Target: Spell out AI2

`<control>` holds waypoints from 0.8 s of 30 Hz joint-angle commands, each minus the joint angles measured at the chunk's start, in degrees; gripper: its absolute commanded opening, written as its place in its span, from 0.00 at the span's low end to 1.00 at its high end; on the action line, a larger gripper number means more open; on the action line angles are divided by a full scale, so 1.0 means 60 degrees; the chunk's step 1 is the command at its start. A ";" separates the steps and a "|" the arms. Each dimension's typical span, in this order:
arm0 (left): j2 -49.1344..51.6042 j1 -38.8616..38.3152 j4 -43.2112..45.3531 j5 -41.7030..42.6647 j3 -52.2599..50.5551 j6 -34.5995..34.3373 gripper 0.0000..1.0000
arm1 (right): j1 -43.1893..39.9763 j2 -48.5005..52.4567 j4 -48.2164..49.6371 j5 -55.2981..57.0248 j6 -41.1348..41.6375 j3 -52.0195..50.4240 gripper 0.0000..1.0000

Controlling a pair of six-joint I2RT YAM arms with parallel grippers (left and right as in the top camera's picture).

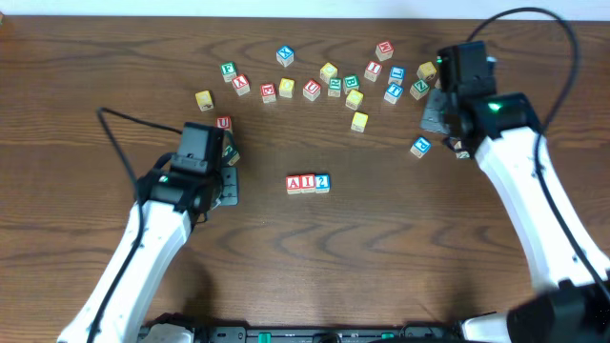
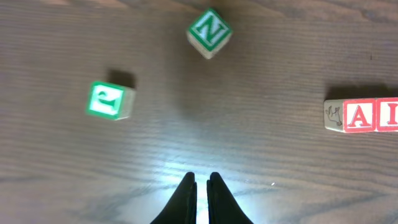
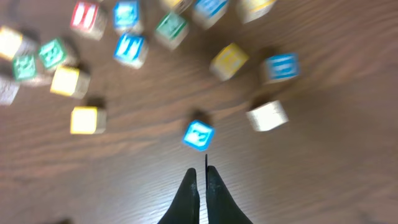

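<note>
A cube (image 1: 294,184), I cube (image 1: 308,184) and 2 cube (image 1: 322,183) sat touching in a row reading AI2, mid worktop (image 1: 400,257), nearer than the loose cubes (image 1: 329,71) scattered at the far side. Left hand (image 2: 202,179) was closed and empty over bare wood, left of the row, with a green N cube (image 2: 209,32) and another green-lettered cube (image 2: 111,100) beyond its tips. Right hand (image 3: 200,171) was closed, holding nothing, far right beside the scatter, a blue-faced cube (image 3: 199,135) just ahead of it. Right wrist view was blurred.
</note>
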 commanded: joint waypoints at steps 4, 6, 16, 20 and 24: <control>-0.0834 0.0175 -0.0310 -0.0313 0.0248 0.0044 0.08 | 0.0255 0.0892 0.0350 -0.2084 -0.0754 -0.0025 0.01; -0.0834 0.0175 -0.0331 -0.0313 0.0248 0.0040 0.08 | 0.0444 0.1060 0.0375 -0.2284 -0.0805 -0.0025 0.01; -0.0801 0.0175 -0.0372 -0.0280 0.0248 0.0018 0.08 | 0.1971 0.1253 -0.0251 -0.2291 -0.0787 -0.0025 0.01; -0.0801 0.0175 -0.0372 -0.0284 0.0248 0.0022 0.08 | 0.2554 0.1253 -0.0922 -0.2288 -0.0667 -0.0025 0.01; -0.0801 0.0175 -0.0375 -0.0284 0.0248 0.0022 0.08 | 0.3107 0.1253 -0.1257 -0.2208 -0.0608 -0.0033 0.01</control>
